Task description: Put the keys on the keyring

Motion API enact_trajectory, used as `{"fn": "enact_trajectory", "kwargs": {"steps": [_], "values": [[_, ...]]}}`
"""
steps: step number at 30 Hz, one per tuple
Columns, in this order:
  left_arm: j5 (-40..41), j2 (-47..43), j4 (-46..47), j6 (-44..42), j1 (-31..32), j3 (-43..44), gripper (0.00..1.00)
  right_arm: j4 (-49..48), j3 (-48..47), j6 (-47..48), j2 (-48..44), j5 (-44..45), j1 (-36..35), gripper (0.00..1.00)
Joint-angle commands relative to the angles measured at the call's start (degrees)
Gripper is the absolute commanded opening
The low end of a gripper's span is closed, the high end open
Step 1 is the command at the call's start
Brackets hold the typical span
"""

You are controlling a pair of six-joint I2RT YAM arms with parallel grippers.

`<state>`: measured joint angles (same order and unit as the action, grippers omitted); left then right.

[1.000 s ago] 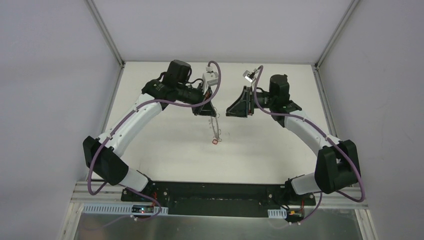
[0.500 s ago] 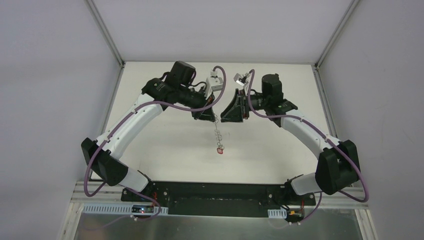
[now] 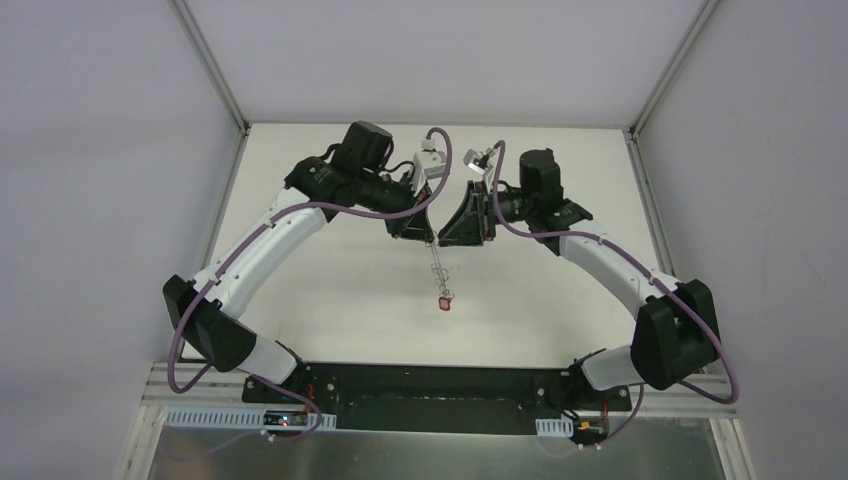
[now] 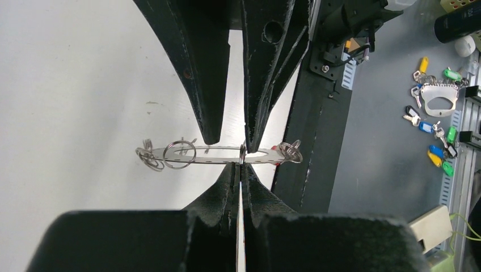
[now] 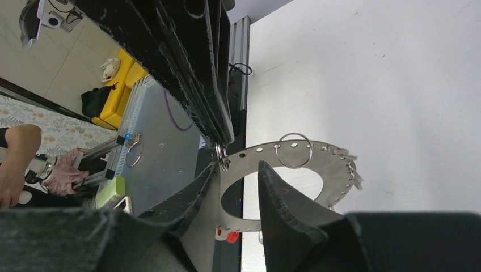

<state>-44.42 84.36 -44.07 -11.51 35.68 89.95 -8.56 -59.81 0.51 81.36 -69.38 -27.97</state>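
Top view, nearest the arm bases: red-headed key (image 3: 444, 301) hangs at the low end of the keyring (image 3: 436, 262), over the white desk (image 3: 330, 290). Can't tell if the key touches the desk.

Keyring runs from that key up and away to the two hands, which meet mid-desk, left hand (image 3: 420, 232) and right hand (image 3: 455, 235) just beside each other.

Left wrist cam:
- Left hand (image 4: 240, 165) is pinched tight on the keyring (image 4: 215, 154), no gap between the fingers.
- Ring is seen edge-on, a thin horizontal strip, gripped right of its middle.
- Wire loops (image 4: 181, 154) stand off the strip, more at both ends.
- Right hand's fingers (image 4: 204, 85) come in from the top, spread. One tip sits close to the grip point, the other further left. Both are just above the strip; contact unclear.

Right wrist cam:
- Right hand (image 5: 238, 167) is apart, holding nothing.
- Keyring (image 5: 317, 164) is seen flat-on, a grey band with small holes along it.
- One right finger sits in front of the ring's centre opening, the other just outside its left edge.
- Left hand's fingers (image 5: 198, 73) come down from the upper left, clamped on the ring's upper-left rim next to a small loop.
- A big wire loop (image 5: 294, 150) hangs on the top of the band.
- Red key head (image 5: 230, 235) shows at the ring's lower left edge.
- Small bits on the ring's far right edge are too small to identify.
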Motion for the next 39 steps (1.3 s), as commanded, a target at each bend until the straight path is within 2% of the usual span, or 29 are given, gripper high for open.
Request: {"fn": "enact_trajectory", "kwargs": {"steps": [1,9,19,23,29,31,33,39], "values": [[-1.65,0.32,1.94,1.11,0.62,1.07,0.00,-3.96,-1.00,-2.05,-1.89,-0.60,-0.31,0.31],[-2.10,0.63,2.49,1.56,0.71,0.45,0.00,-6.04,-0.69,-4.37,-1.60,-1.47,-0.35,0.24],[-2.10,1.07,3.18,2.08,0.71,0.25,0.00,-8.38,0.76,-5.96,-1.20,-2.32,-1.11,0.09],[-1.96,1.08,3.25,1.94,0.71,0.22,0.00,-8.32,0.84,-5.85,-1.24,-2.42,-1.07,0.00],[-3.40,0.19,3.15,-0.59,0.35,-0.36,0.00,-8.85,0.43,-7.13,-1.92,-2.33,0.00,0.00],[-5.32,-0.61,5.29,0.51,-0.45,-1.56,0.12,-11.66,0.74,-9.98,-2.24,-2.20,0.56,0.00],[-7.63,-1.70,9.77,3.87,-2.08,-3.75,0.23,-18.70,1.84,-16.70,-2.34,-1.94,1.32,0.00],[-10.84,-5.63,31.70,21.45,-6.29,-13.95,0.37,-41.38,6.43,-35.43,-1.73,0.44,3.63,0.00]]}}
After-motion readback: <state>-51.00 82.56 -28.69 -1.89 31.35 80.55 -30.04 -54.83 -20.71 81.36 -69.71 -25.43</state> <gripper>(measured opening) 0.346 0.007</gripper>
